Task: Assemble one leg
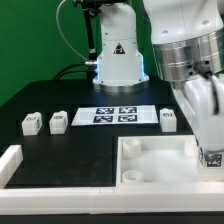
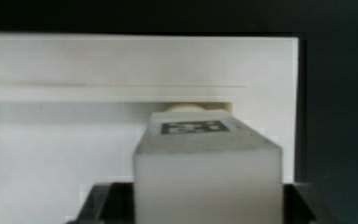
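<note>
The end effector (image 2: 202,192) grips a leg (image 2: 204,150) (tag facing sideways), holding it over the tray (image 1: 150,165), probably lined up with a corner hole so it can go in.

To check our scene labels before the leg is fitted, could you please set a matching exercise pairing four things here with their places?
Things:
1. thin flat white marker board
2. large white square tray-like piece with raised rims
3. small white plastic tagged leg filling the wrist view
4. two small white tagged blocks side by side

Places:
A. between the fingers of the gripper
B. at the exterior view's left on the black table
C. mid-table, in front of the white robot base
D. at the exterior view's lower right

Pairs: 1-C, 2-D, 3-A, 4-B
</note>
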Controlling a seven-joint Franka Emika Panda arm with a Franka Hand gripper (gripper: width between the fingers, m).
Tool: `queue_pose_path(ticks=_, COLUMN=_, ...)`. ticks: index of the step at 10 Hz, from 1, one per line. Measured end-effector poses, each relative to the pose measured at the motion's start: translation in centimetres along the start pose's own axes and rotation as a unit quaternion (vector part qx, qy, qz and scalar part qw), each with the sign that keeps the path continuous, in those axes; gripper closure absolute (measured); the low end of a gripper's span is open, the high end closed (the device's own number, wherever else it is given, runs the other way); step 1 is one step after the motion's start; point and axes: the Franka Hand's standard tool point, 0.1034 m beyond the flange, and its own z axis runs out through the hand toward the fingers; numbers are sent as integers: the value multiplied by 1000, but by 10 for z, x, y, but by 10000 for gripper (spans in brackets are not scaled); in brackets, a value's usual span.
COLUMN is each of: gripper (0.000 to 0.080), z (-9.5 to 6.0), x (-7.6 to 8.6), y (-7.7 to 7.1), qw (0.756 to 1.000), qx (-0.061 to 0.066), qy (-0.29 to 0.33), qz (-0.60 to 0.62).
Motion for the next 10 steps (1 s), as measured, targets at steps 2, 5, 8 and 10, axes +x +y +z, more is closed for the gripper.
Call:
queue_pose_path(ticks=2, gripper=502, z=-1, x=-1, y=0, qw=998, qx=1, qy=3, qz=61)
queue_pose_path(ticks=5, gripper=400, z=1, x=-1, y=2, qw=1000, qx=0, qy=6, qz=-3)
queue_pose_path(ticks=8, gripper=157, z=-12, x=-16, y=6, qw=977, qx=2, qy=14, qz=-211)
queue_pose_path(ticks=10, gripper=152, z=-39, x=-21, y=5, qw=957, qx=13, qy=10, qz=-288)
